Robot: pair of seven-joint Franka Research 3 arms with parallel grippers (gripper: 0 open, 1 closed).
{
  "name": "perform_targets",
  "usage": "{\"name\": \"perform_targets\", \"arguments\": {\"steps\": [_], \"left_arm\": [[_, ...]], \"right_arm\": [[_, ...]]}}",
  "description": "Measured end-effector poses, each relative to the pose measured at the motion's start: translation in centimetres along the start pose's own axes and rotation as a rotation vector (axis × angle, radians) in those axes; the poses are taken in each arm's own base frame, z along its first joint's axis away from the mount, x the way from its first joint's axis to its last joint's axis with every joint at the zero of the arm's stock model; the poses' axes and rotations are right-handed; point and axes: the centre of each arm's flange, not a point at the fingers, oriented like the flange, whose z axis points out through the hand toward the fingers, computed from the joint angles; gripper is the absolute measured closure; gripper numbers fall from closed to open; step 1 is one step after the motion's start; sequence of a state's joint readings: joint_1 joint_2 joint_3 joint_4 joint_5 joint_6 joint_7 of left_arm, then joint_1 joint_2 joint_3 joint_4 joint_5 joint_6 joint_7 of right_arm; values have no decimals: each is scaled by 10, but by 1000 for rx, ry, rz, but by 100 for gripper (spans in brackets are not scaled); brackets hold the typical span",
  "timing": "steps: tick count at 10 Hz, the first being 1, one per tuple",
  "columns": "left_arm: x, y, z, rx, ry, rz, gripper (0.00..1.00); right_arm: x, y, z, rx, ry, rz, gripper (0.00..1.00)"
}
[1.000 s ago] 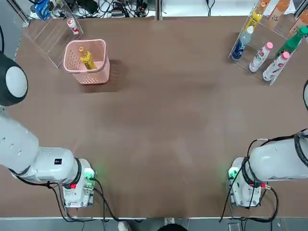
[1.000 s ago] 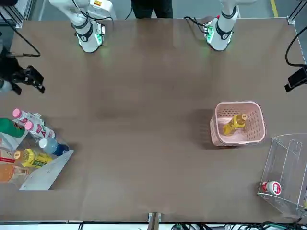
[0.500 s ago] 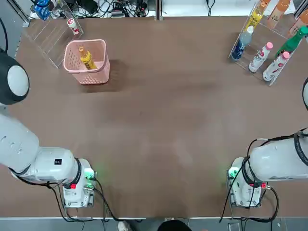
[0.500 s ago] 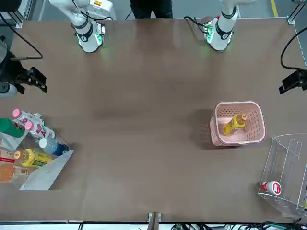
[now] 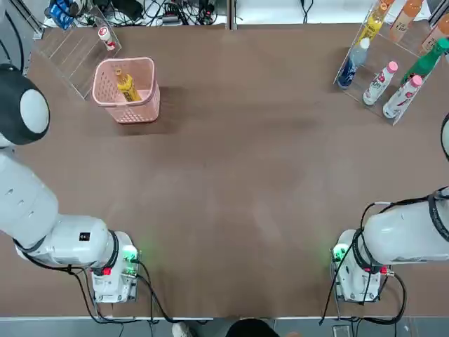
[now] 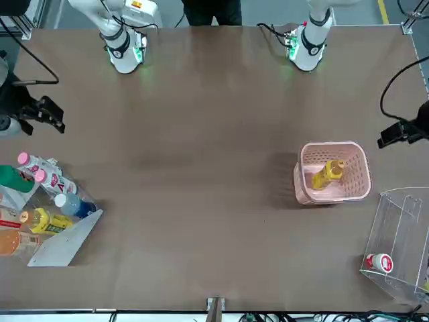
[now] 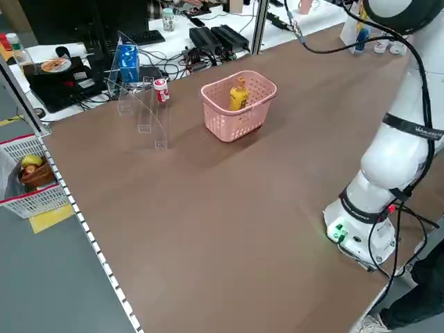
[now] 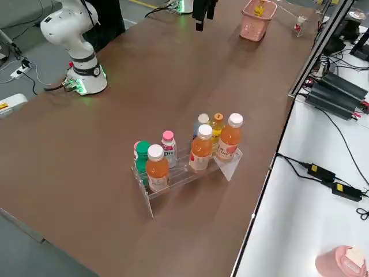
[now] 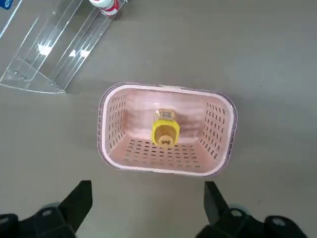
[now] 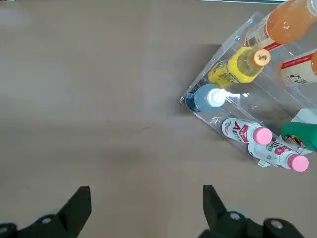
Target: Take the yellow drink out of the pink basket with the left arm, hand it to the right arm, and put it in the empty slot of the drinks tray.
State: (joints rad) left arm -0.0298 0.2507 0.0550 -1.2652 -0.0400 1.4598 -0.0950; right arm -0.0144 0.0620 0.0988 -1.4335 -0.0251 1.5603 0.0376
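The yellow drink (image 5: 127, 86) leans inside the pink basket (image 5: 144, 107) at the table's far left, cap up (image 9: 165, 130). My left gripper (image 6: 397, 134) hovers beside the basket (image 6: 335, 194), on the robot's side and a little outward. It stands open (image 9: 147, 198), looking straight down into the basket (image 9: 218, 124). My right gripper (image 6: 41, 114) hangs open (image 10: 146, 203) over bare table near the drinks tray (image 5: 394, 112). The tray (image 10: 198, 109) holds several bottles. One bare compartment, the empty slot (image 10: 270, 106), shows between an orange-labelled bottle and a green one.
A clear acrylic rack (image 5: 66, 53) with a small red-and-white bottle (image 5: 105, 35) stands just beyond the basket. Both arm bases (image 5: 116, 270) (image 5: 354, 270) sit at the near edge. A person (image 6: 211, 10) stands behind them. Cables lie past the far edge.
The left gripper has drifted in from the table's side towards the pink basket. The right gripper has barely shifted. Both stay open; the drink has not moved.
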Motion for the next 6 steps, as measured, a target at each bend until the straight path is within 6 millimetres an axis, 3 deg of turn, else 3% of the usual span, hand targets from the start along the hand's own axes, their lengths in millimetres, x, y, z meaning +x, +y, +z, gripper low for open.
{"name": "perform_targets", "arguments": {"steps": [2,6], "left_arm": [[10,0,13,-1,17,-2,0],[25,1,60,-3,38,-6,1]], "right_arm": [[0,1,-1,0,3,2,0],[0,1,-1,0,2,2,0]]}}
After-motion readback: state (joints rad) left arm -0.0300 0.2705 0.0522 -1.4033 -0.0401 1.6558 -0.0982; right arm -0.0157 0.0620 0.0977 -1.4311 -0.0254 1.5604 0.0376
